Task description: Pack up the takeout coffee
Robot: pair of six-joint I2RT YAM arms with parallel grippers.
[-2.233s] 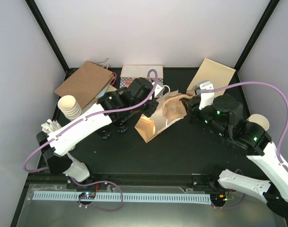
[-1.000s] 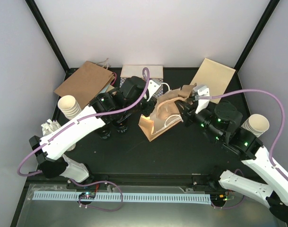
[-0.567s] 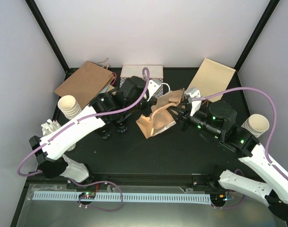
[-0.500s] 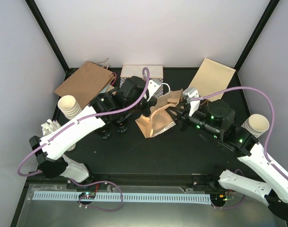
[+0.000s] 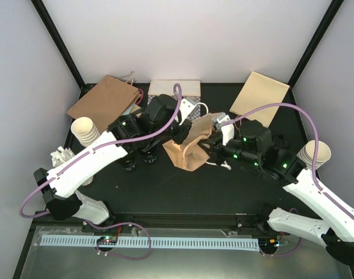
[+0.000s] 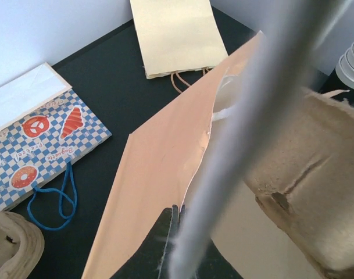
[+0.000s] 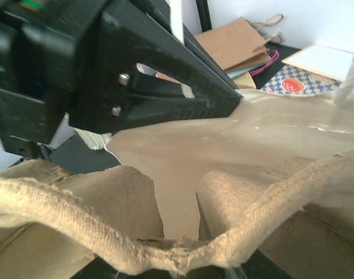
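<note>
Right, biggest first, from the top view. Black table [image 5: 194, 192] carries everything. Brown bag [image 5: 191, 150] sits crumpled at centre, mouth toward 3 o'clock. Left gripper [image 7: 232, 100] comes in from 10 o'clock, closed, pinching the bag's upper rim. Right gripper [image 5: 216, 152] is at the mouth from 3 o'clock. My right wrist view is filled by the cardboard tray [image 7: 60, 197] at the bag's mouth. Its fingers are hidden but partly shut, and I can't tell whether they grip anything.

Flat kraft bag [image 5: 104, 102] is at 10 o'clock of the table, tan bag [image 5: 259, 96] at 1, checked bag [image 6: 43, 133] at 12. White cup stack [image 5: 86, 132] is at 9, another stack [image 5: 313, 154] at 3.

Coffee cup [image 5: 129, 164] and second coffee cup [image 5: 149, 158] stand on the table at 9 o'clock of the brown bag, outside it, beside the left arm. Dark on dark, detail poor.
</note>
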